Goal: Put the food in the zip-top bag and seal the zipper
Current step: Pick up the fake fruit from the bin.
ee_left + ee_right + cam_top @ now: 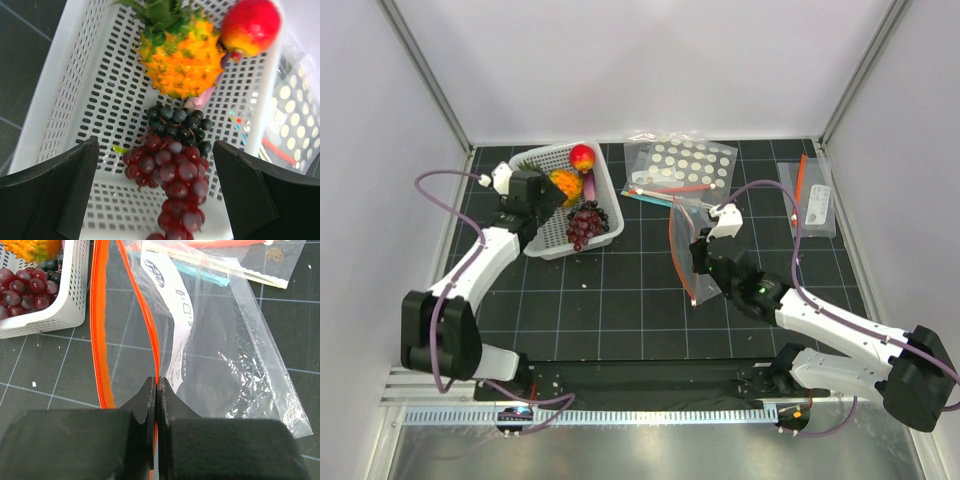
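The food lies in a white perforated basket [542,160]. A dark purple grape bunch [586,224] [172,170] drapes over the basket's near rim, with the orange pineapple [565,185] [182,62] and the red-yellow apple [582,156] [250,25] behind it. My left gripper [548,203] [156,172] hovers open over the grapes, one finger on each side, touching nothing. My right gripper [700,262] [157,382] is shut on one strip of the zipper [141,305] and holds the clear zip-top bag [682,250] [235,355] up. The other strip [97,340] bows away, so the mouth gapes.
A larger clear bag with white dots [682,165] lies behind the held bag. A small clear bag with a white label [812,200] lies at the back right. White walls close in the black gridded mat [620,310] on three sides.
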Available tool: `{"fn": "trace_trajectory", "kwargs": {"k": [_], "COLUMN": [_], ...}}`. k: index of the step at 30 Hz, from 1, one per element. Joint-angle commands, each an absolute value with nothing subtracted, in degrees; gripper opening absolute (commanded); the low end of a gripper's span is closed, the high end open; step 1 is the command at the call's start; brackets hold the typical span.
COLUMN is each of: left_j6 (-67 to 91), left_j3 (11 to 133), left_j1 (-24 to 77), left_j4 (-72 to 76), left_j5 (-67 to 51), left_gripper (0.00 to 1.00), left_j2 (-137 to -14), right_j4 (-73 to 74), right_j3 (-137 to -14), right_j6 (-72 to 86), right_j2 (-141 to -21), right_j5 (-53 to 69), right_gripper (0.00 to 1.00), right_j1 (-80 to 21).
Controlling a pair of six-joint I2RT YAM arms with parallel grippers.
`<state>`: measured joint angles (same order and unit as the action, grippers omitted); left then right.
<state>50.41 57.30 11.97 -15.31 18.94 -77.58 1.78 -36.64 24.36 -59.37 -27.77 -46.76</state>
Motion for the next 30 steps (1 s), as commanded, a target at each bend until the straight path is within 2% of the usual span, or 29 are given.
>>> {"fn": "trace_trajectory", "kwargs": {"k": [1, 6, 17, 25, 29, 30], "left_j6": [56.4, 57.1, 58.9, 60.6, 60.0, 59.8], "left_j3": [59.4, 68.3, 82.3, 82.3, 83.8, 84.0], "left_j1": [9.9, 7.0, 5.6, 4.7, 3.7, 3.3], "left_j4": [-8.9, -10.5, -14.1, -14.5, -12.0, -12.0], "left_j5": [16.5, 15.2, 20.9, 26.0, 25.0, 24.4], "left_gripper": [1.0, 1.0, 1.0, 1.0, 1.0, 0.95], "left_j2": [-81.8, -90.7, -104.7, -107.8, -112.3, -113.0], "right_j4": [-0.4, -0.4, -0.6, -0.4, -0.4, -0.4], "right_j3": [-36.7, -36.7, -36.3, -36.5, -36.6, -36.7], "right_j6": [25.3, 25.5, 25.6, 25.8, 25.8, 25.8], "right_j2": [-58.6, -58.4, -58.6, -59.2, -59.6, -59.4], "right_j5": [-27.3, -26.8, -26.8, -26.7, -26.5, -26.5], "right_gripper": [0.01, 0.01, 0.01, 0.01, 0.01, 0.01], "right_j1": [-46.6, -46.6, -46.5, -46.5, -46.5, -46.4]}}
